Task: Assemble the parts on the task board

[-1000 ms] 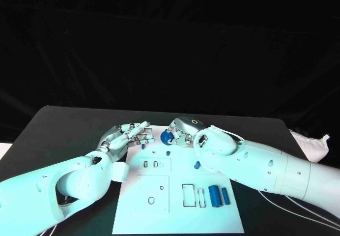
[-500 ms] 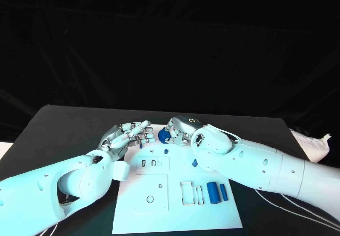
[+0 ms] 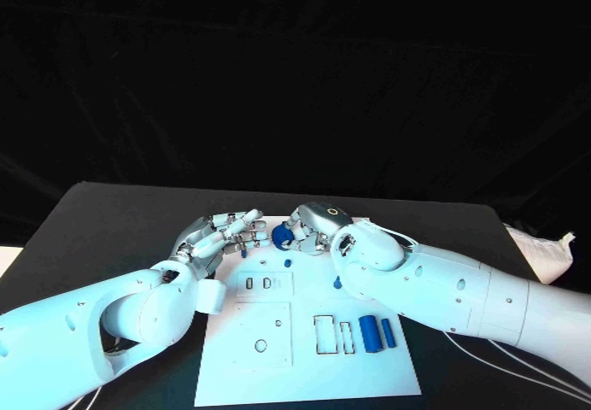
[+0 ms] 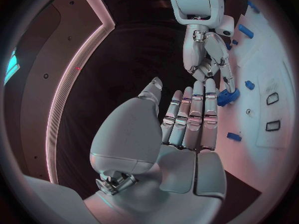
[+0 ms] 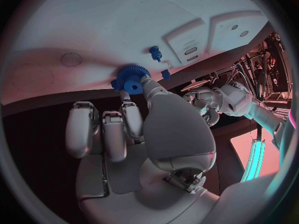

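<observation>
At the far edge of the white task board [image 3: 308,359], the right hand [image 3: 323,229] pinches a blue gear [image 5: 130,78] between thumb and fingertip — the gear sits at the fingertips, just over the board surface. The left hand [image 3: 222,237] holds nothing; its fingers [image 4: 194,112] lie extended side by side, tips near the gear. Two blue cylindrical parts [image 3: 377,332] rest near the board's right edge.

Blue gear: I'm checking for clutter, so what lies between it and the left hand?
In the head view, nothing: bare white board separates the blue gear, held by the right hand, from the left hand.
</observation>
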